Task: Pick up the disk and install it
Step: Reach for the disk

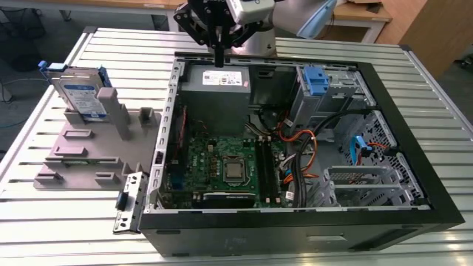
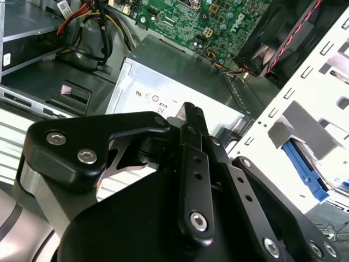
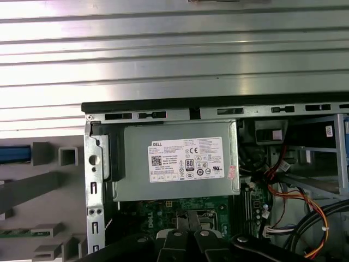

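The disk (image 1: 80,95), silver-grey with a white-and-blue label and blue rails, stands upright in the grey moulded holder (image 1: 88,149) at the exterior view's left, outside the case. Its blue rail also shows in the first wrist view (image 3: 13,154) and the second wrist view (image 2: 301,170). My gripper (image 1: 219,60) hangs over the far wall of the open computer case (image 1: 296,221), just above the power-supply box (image 1: 221,83), well to the right of the disk. Its fingers (image 2: 192,117) are pressed together with nothing between them.
Inside the case lie the green motherboard (image 1: 221,166), bundled cables (image 1: 303,144) and a metal drive cage with a blue latch (image 1: 315,83) at the far right corner. A loose metal bracket (image 1: 129,202) lies on the ribbed metal table (image 1: 59,227) beside the case.
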Robot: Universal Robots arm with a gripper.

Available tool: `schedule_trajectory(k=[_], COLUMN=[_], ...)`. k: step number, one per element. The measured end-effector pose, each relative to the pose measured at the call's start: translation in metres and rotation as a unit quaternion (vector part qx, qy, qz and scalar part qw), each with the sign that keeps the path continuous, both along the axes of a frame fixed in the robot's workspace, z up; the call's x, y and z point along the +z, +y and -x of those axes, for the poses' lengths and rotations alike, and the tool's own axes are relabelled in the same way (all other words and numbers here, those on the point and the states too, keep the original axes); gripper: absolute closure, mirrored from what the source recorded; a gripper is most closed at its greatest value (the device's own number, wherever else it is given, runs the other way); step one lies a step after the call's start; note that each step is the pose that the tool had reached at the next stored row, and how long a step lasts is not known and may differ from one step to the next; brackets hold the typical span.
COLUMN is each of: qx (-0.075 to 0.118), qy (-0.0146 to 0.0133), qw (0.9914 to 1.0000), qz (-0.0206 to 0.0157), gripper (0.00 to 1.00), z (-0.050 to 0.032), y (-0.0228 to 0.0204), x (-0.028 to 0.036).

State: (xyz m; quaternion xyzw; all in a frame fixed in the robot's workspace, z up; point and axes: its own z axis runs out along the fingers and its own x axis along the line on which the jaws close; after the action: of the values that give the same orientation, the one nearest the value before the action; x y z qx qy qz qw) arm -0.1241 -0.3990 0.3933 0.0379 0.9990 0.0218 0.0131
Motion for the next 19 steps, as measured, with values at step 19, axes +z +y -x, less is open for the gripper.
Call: schedule_trajectory(k=[19], qx=[0.0], qy=[-0.0006], qw=[1.0], qz=[0.0], gripper=[0.89], z=[0.0338], y=[0.0], x=[0.0])
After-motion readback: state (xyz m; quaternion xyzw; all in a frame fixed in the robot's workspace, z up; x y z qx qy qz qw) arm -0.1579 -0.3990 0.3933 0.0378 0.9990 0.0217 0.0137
